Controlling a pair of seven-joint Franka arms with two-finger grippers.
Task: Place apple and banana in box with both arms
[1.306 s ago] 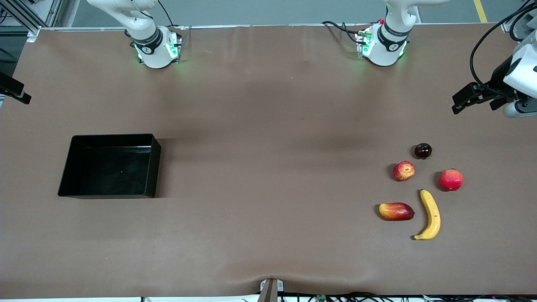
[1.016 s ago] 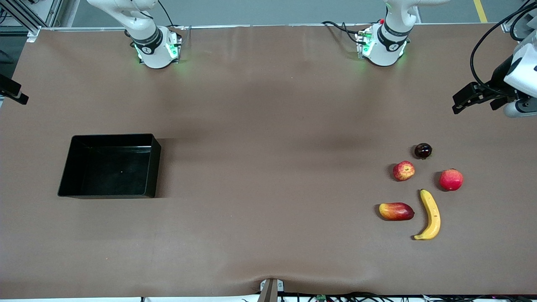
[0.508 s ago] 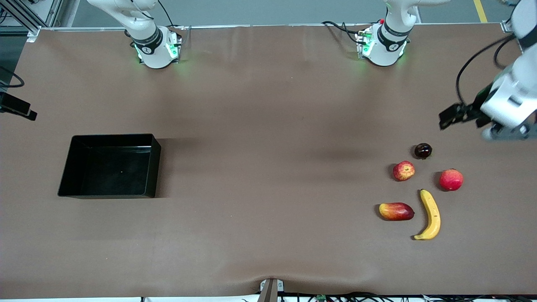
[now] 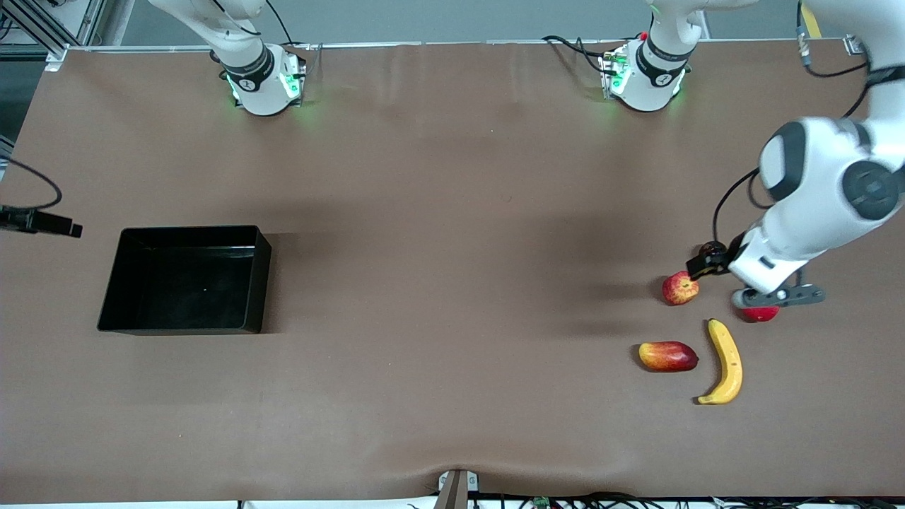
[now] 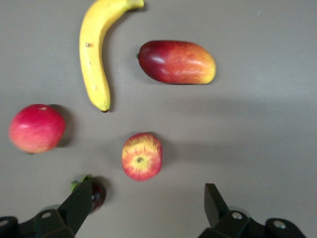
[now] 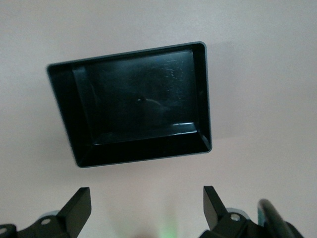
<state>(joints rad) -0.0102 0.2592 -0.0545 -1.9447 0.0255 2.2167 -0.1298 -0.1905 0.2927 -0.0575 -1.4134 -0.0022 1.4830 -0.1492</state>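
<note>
The apple (image 4: 680, 288) lies among other fruit toward the left arm's end of the table, with the banana (image 4: 725, 362) nearer the front camera. My left gripper (image 4: 700, 267) hangs open and empty just over the apple and a dark fruit. In the left wrist view the apple (image 5: 142, 156) sits just ahead of the open left gripper (image 5: 147, 191), and the banana (image 5: 94, 54) lies farther off. The black box (image 4: 261, 283) stands empty toward the right arm's end. My right gripper (image 4: 60, 226) is open over the table beside it. In the right wrist view the box (image 6: 205, 99) lies ahead of the open right gripper (image 6: 144, 193).
An elongated red-yellow fruit (image 4: 668, 356) lies beside the banana. A pinkish-red round fruit (image 4: 760, 313) is mostly hidden under the left hand. A small dark fruit (image 4: 710, 249) sits by the left gripper's finger (image 5: 81, 198). The left arm's cable hangs over the fruit.
My left arm has swung in from the table's end and come down over the apple and dark fruit. My right gripper has drifted toward the box. The fruit has not moved.
</note>
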